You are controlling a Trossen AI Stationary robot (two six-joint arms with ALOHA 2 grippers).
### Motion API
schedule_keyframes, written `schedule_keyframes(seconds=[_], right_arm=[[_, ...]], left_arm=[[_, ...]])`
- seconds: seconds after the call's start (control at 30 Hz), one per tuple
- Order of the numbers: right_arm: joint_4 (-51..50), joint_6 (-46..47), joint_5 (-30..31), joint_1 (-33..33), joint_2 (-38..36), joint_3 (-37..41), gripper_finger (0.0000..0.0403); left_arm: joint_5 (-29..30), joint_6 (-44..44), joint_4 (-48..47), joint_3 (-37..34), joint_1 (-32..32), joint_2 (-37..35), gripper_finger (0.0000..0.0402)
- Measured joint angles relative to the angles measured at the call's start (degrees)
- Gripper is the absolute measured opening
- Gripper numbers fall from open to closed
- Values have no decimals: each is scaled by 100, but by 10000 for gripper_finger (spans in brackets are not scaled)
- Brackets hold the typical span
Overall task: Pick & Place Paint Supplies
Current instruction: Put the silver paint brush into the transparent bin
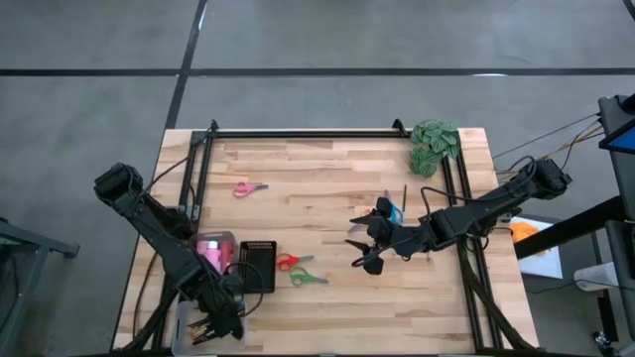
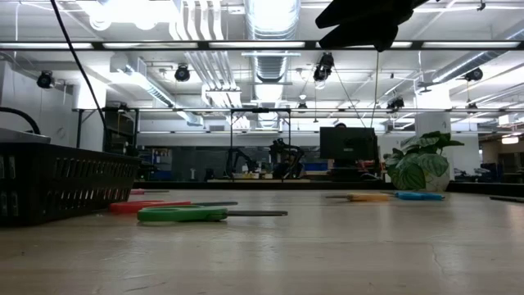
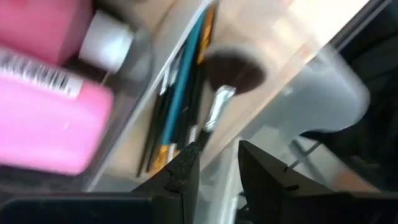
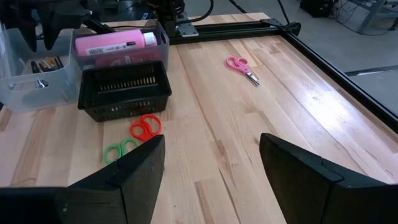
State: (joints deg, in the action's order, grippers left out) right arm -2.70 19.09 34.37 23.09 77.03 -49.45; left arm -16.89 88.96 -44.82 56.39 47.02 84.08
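Left gripper (image 1: 213, 325) sits over the clear bin (image 1: 185, 319) at the table's (image 1: 327, 307) 7 o'clock corner. Left wrist view: fingers (image 3: 186, 168) slightly apart, nothing between them. The brushes (image 3: 180, 99), dark and blue handles, lie in the bin just past the fingertips, not touching them.

Pink paint bottles (image 1: 212, 250) lie in a second clear bin (image 1: 230, 241) right beside the first, toward 12 o'clock from it. Black mesh basket (image 1: 260, 265) sits just at 3 o'clock of that bin; can't tell what's in it.

Right gripper (image 1: 365, 253) hangs above the table at about 3 o'clock of centre, fingers wide apart and empty. Blue scissors (image 1: 394, 211) and orange scissors (image 1: 380, 209) lie just beyond it toward 12, close to the arm. A thin dark brush (image 1: 405, 195) is beside them.

Red scissors (image 1: 288, 262) and green scissors (image 1: 307, 277) lie loose on the table just at 3 o'clock of the basket, nearly touching each other. Pink scissors (image 1: 248, 188) lie alone toward 11 o'clock, well apart from the rest.

Green leafy clump (image 1: 435, 146) sits at the 1 o'clock corner against the black frame rail (image 1: 303, 134). Centre and the 5–6 o'clock edge of the table are bare wood.
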Motion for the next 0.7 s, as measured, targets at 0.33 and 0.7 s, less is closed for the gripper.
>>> schedule_keyframes(seconds=[0.33,0.7], right_arm=[[0,0,0,0,0,0,260],[2,-1,1,2,0,0,260]], left_arm=[[1839,-1343,-204,180,-503,-452,114],[6911,-3730,182,180,-951,-904,114]])
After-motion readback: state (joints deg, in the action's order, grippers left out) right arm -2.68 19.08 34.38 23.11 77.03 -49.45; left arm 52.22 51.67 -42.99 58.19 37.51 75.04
